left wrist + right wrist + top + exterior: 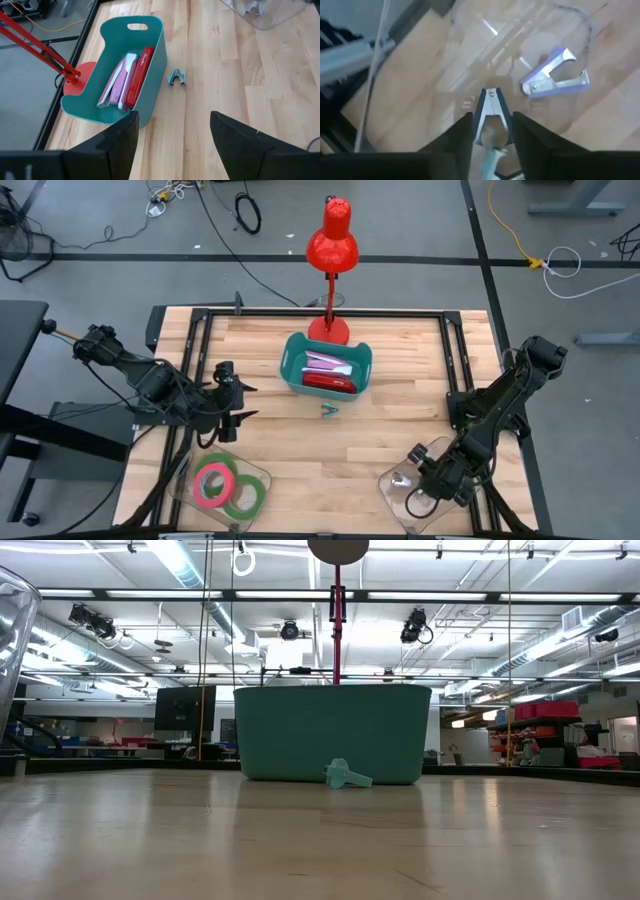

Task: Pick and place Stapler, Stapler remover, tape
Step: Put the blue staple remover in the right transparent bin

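At table centre, teal bin [327,367] holds a red stapler [139,76] and a pink one [118,82], lying side by side. Red desk lamp [331,242] stands at the bin's 12 o'clock, its base touching the far wall. Teal staple remover [329,411] lies on bare wood at the bin's 6 o'clock, just apart from it.

At 7 o'clock of the table: clear tray [262,477] with the tape rolls [226,484], green and red-pink, overlapping. Left gripper [238,395] hovers at the tray's 12 o'clock, fingers spread, empty.

At 5 o'clock: second clear tray [392,482]. Right gripper [492,131] is over it, fingers parted around a teal-handled staple remover [491,106]; whether they grip it is unclear. A purple staple remover [555,76] lies in the same tray.
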Tool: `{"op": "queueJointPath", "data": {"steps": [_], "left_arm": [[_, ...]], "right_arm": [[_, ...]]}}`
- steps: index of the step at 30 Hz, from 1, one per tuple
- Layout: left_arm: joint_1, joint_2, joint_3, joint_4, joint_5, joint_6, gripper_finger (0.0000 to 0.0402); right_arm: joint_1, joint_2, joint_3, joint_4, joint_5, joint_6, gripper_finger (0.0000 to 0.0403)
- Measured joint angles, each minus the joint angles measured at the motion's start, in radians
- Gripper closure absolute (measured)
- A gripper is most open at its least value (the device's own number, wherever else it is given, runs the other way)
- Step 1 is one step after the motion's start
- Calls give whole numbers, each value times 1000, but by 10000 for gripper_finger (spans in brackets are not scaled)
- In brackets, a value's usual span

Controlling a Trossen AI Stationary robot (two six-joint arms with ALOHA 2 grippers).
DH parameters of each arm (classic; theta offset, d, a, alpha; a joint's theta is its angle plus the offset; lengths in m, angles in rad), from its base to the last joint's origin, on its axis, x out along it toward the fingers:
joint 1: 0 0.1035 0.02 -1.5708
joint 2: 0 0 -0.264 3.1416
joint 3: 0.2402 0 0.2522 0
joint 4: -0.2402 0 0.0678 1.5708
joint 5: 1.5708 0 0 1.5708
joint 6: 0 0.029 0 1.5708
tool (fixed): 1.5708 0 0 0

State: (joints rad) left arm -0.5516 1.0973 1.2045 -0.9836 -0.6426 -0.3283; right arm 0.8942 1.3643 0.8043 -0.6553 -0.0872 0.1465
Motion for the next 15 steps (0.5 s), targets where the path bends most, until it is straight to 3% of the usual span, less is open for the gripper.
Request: {"op": "queueJointPath", "data": {"steps": [6,15], "left_arm": [[0,0,0,0,-10,2,154],[0,0,0,0,-42,3,154]], "right_arm": [[-19,-2,59,-6,86,46,211],[-115,-5,208,-33,303,-60,204]]}}
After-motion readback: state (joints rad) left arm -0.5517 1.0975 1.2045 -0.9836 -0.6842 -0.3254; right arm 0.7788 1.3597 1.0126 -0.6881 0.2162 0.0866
